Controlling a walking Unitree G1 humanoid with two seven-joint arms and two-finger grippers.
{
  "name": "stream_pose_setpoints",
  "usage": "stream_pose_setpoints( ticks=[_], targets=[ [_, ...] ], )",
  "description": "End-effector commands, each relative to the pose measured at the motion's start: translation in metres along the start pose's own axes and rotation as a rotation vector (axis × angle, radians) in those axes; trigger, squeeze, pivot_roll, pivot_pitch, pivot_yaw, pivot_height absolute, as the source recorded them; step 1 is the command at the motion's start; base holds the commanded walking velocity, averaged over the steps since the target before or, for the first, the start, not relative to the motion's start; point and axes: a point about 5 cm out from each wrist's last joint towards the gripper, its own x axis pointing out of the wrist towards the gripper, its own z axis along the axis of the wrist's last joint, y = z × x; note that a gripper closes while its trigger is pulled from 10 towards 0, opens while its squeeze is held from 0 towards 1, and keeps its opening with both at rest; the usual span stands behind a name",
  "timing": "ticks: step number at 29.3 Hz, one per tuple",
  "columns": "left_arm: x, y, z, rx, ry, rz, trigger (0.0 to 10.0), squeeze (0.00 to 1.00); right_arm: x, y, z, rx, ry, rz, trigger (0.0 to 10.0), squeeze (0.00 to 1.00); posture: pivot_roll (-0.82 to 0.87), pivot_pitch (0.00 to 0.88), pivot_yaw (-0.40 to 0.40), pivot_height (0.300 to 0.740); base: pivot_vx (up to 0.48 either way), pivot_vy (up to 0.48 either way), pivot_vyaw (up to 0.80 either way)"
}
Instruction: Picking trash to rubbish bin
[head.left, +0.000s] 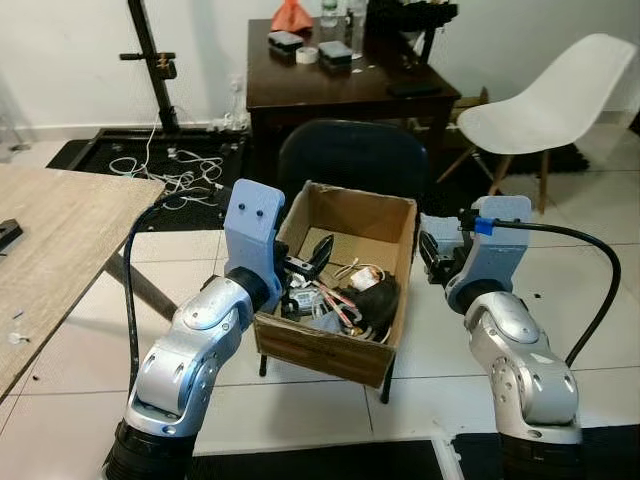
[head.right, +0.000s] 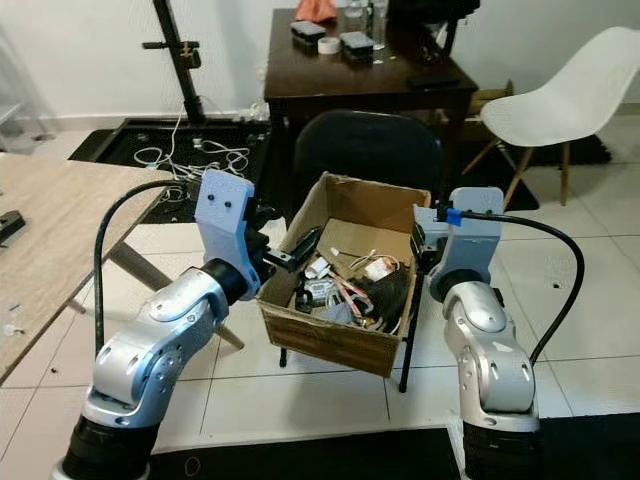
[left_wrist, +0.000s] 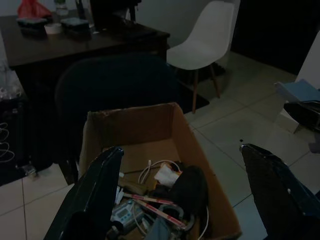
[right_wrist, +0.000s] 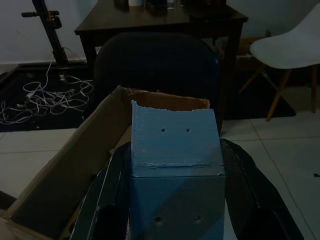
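Cardboard box (head.left: 345, 345) of trash (head.left: 345, 295) perched on the dark chair (head.left: 350, 160), dead centre between both arms. Left end effector (head.left: 305, 262) released, fingers spread over the box's 9 o'clock rim, trash directly beneath. Right end effector (head.left: 432, 255) just outside the 3 o'clock wall, grip state impossible to tell. Left arm nearer, judging by reach.

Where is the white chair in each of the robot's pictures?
Left eye view: white chair at upper right, beside the dark table.
Right eye view: upper right again, right of that table.
Left wrist view: top middle, beyond the cardboard box.
Right wrist view: upper right edge.
Shared landmark: the cardboard box, in front of the chair in every view.
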Motion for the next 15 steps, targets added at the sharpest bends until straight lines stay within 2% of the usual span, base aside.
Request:
stream_pose_setpoints(
  ticks=[1,5,9,15],
  targets=[
    [-0.0011,0.004,-0.006,-0.005,0.031,0.018,10.0,0.0,-0.0006,0.002,-0.0032,0.007,0.012,0.008,10.0,0.0,0.16,0.066,0.031,0.74,0.0,0.0,0.0],
    [-0.0003,0.0027,-0.0055,-0.013,0.028,0.005,10.0,0.0,-0.0006,0.0019,-0.0033,0.006,0.013,0.008,10.0,0.0,0.16,0.066,0.031,0.74,0.0,0.264,0.0],
    [0.0003,0.0027,-0.0059,-0.007,0.032,0.007,10.0,0.0,-0.0008,0.0017,-0.0039,0.006,0.015,0.008,10.0,0.0,0.16,0.063,0.032,0.74,0.0,0.458,0.0],
    [0.0,0.0034,-0.0056,0.01,0.025,0.016,10.0,0.0,-0.0011,0.0017,-0.0048,0.006,0.019,0.008,10.0,0.0,0.16,0.063,0.034,0.74,0.0,0.0,0.0]
  ],
)
